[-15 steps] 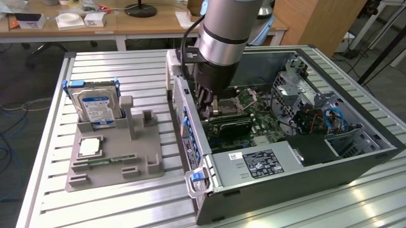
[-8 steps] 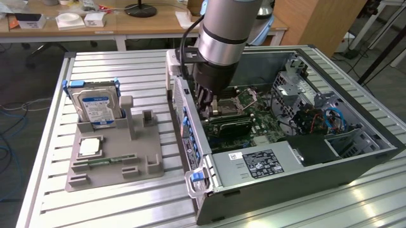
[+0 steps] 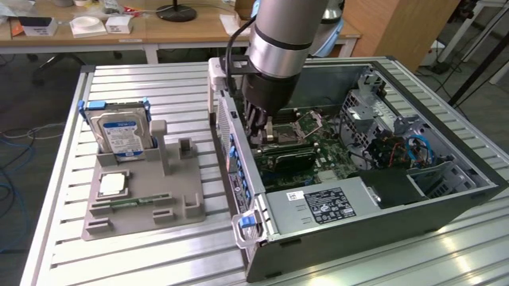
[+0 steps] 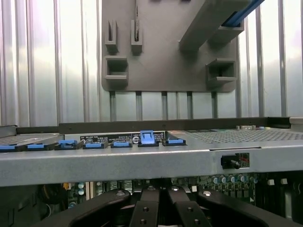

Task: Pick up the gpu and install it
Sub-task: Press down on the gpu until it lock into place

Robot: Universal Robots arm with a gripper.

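Reaching down into the open computer case [image 3: 445, 202], the arm [image 3: 278, 36] has its gripper [image 3: 256, 128] low over the motherboard [image 3: 318, 149], close to the case's rear wall on the exterior view's left. Jaws drawn together; from the wrist view the dark fingers [image 4: 142, 210] sit side by side with no gap showing between them. Whether they pinch anything cannot be told.

The gpu [image 3: 286, 156] stands inside the case, a dark flat card just below the gripper, upright to the board. Cannot tell if it is fully seated in a slot.

Outside the case, on the slatted metal counter [image 3: 56, 238], a grey holder tray [image 3: 147, 205] stands beside the case on the exterior view's left. A hard drive [image 3: 119, 134] with a blue-white label stands upright in the tray's far end. A small silver square chip [image 3: 113, 185] rests on the tray nearer the camera, with a narrow green memory stick [image 3: 131, 201] lying just beside it.

Wrist view: blue clips [image 4: 147, 138] line the case's rear edge
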